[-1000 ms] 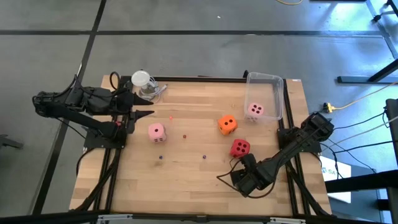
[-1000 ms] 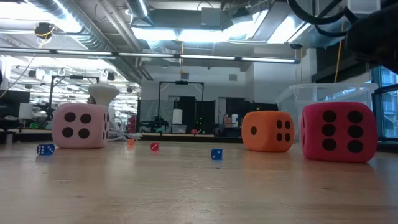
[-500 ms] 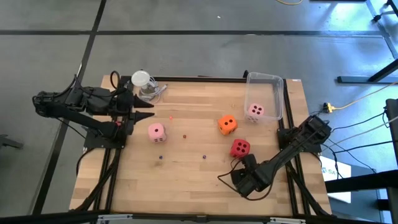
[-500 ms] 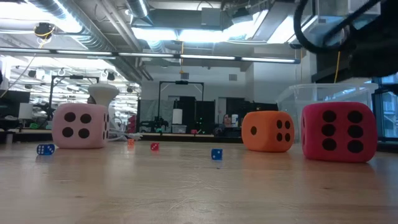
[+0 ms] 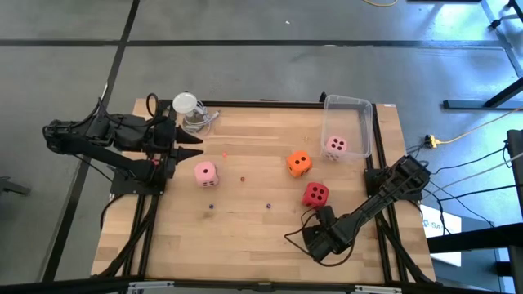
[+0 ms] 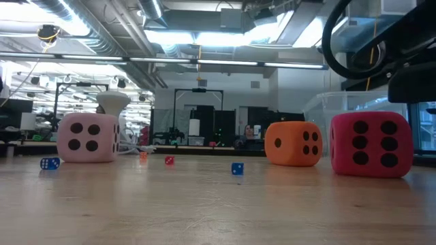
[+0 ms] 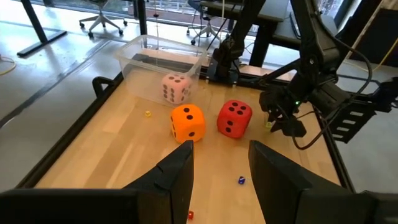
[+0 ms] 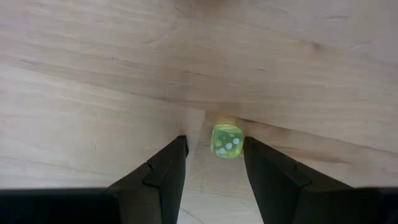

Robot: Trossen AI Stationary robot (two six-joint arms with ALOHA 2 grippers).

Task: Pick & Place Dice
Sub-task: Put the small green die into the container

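Note:
In the high view a pale pink die (image 5: pixel 206 172), an orange die (image 5: pixel 298 163) and a red die (image 5: pixel 315 194) each rest flat on the wooden table. A second pink die (image 5: pixel 336 145) lies in the clear bin (image 5: pixel 365 122). My left gripper (image 5: pixel 194 145) is open, level above the table's left part, just beyond the pink die. My right gripper (image 8: pixel 214 140) is open and points down near the table's near edge. A small green die (image 8: pixel 227 140) lies on the wood between its fingertips, close to one finger, with no touch showing.
Small blue dice (image 6: pixel 237 168) (image 6: pixel 49 163) and a small red one (image 6: pixel 169 160) lie scattered on the table. A white-topped object with a white cable stands at the far left corner. The bin stands at the far right corner. Bare wood lies along the near left part.
My right arm has come down toward the table, beside the red die. The dice have not moved.

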